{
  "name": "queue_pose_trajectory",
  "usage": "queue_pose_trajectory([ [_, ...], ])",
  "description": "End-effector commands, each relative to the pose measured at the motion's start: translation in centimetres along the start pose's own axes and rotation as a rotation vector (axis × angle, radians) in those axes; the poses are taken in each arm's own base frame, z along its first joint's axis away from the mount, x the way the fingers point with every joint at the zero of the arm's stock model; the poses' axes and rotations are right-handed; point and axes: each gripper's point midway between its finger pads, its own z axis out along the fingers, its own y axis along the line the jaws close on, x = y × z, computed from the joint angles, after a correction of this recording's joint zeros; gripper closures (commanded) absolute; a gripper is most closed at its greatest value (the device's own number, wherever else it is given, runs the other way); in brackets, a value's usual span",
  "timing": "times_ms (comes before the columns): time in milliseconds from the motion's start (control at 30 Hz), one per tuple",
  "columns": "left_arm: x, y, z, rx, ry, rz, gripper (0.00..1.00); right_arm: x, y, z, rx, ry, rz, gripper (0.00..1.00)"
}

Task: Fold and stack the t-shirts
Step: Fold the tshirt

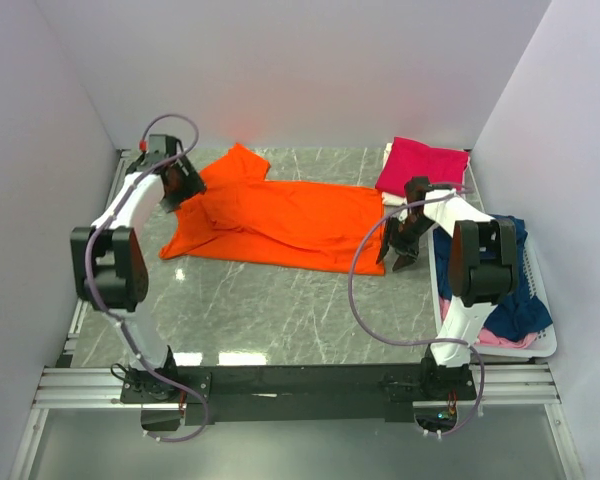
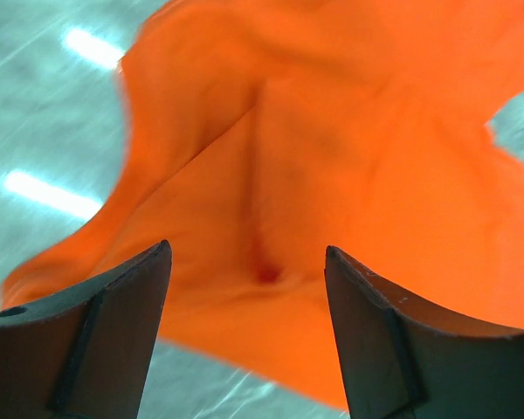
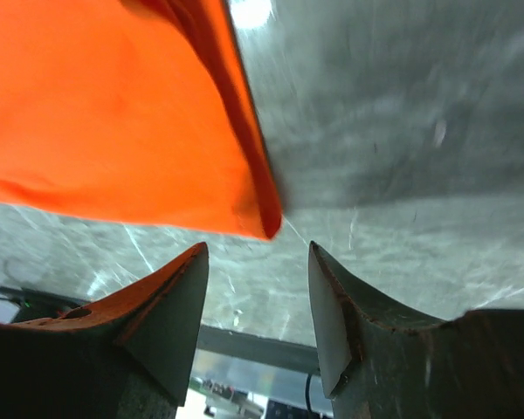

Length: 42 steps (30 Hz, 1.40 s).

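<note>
**Right gripper [image 1: 398, 252] parked right at the hem corner [image 3: 264, 225]**

Both grippers are spread wide, nothing pinched. Orange tee [image 1: 290, 220] lies spread on the table [image 1: 280, 310], long axis roughly 9 to 3 o'clock in the top view. Left gripper [image 1: 185, 188] hovers over the neck end at 9. From the right wrist the hem corner sits at 12 o'clock, just off the open jaws, so I'd guess that's the next grab.

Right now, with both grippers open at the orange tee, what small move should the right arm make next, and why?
Probably ease the right gripper forward and down until its open jaws straddle the hem corner of the orange t-shirt, then close. The corner lies just beyond the fingertips, not yet between them. The left gripper hovers open over the shirt's other end.
</note>
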Motion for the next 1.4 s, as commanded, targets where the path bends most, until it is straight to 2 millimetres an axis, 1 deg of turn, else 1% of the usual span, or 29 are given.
queue_pose_trajectory([
  [0, -0.6, 1.1, -3.2, 0.029, -0.067, -0.001, 0.24, 0.4, 0.8, -0.8, -0.037, -0.055, -0.034, 0.44],
  [33, -1.3, 2.2, -4.0, 0.021, -0.087, -0.02, 0.23, 0.6, 0.8, -0.6, -0.037, -0.051, -0.036, 0.44],
  [67, -0.3, 3.2, -3.9, 0.002, -0.068, -0.02, 0.23, 0.8, 0.8, -0.5, -0.04, -0.049, -0.034, 0.44],
  [100, 0.1, 3.8, -4.1, -0.007, -0.061, -0.019, 0.23, 1.1, 0.8, -0.2, -0.039, -0.042, -0.032, 0.44],
  [133, -0.2, 4.4, -4.7, -0.014, -0.073, -0.025, 0.23, 1.1, 0.7, -0.1, -0.041, -0.046, -0.034, 0.44],
  [167, 0.5, 5.1, -4.6, -0.028, -0.058, -0.026, 0.23, 1.3, 0.7, 0.2, -0.039, -0.037, -0.028, 0.44],
  [233, 1.0, 6.4, -5.0, -0.045, -0.053, -0.033, 0.23, 1.2, 0.7, 0.4, -0.04, -0.035, -0.026, 0.45],
  [333, 1.7, 7.4, -5.4, -0.057, -0.047, -0.042, 0.23, 1.0, 0.5, 0.9, -0.025, -0.03, -0.02, 0.47],
  [433, 2.3, 7.9, -5.8, -0.061, -0.043, -0.041, 0.24, 0.8, 0.4, 1.4, -0.021, -0.032, -0.017, 0.5],
  [467, 2.7, 8.3, -5.8, -0.071, -0.033, -0.041, 0.24, 0.7, 0.3, 1.6, -0.02, -0.025, -0.015, 0.51],
  [567, 3.4, 9.2, -6.1, -0.088, -0.028, -0.033, 0.26, 0.6, 0.4, 2.0, -0.018, -0.017, -0.016, 0.55],
  [700, 4.2, 10.6, -6.3, -0.118, -0.017, -0.025, 0.29, 0.6, 0.2, 2.3, -0.013, -0.013, -0.014, 0.63],
  [800, 5.1, 11.6, -6.0, -0.135, 0.0, -0.026, 0.31, 0.8, 0.2, 2.4, -0.012, -0.009, -0.015, 0.66],
  [833, 5.8, 12.1, -5.7, -0.14, 0.017, -0.027, 0.32, 0.8, 0.2, 2.4, -0.014, -0.009, -0.015, 0.67],
  [900, 6.1, 12.3, -5.2, -0.137, 0.02, -0.029, 0.34, 0.8, 0.1, 2.4, -0.011, -0.007, -0.014, 0.68],
  [933, 6.7, 12.4, -4.9, -0.134, 0.037, -0.03, 0.36, 0.8, 0.1, 2.4, -0.012, -0.008, -0.016, 0.68],
  [1033, 7.3, 12.6, -4.1, -0.137, 0.055, -0.027, 0.37, 0.9, 0.2, 2.4, -0.008, -0.006, -0.02, 0.7],
  [1200, 8.2, 14.0, -3.0, -0.188, 0.078, -0.003, 0.4, 0.9, 0.2, 2.4, -0.007, -0.005, -0.018, 0.72],
  [1367, 8.0, 15.2, -2.5, -0.229, 0.062, 0.017, 0.44, 1.0, 0.4, 2.4, -0.009, -0.007, -0.02, 0.74],
])
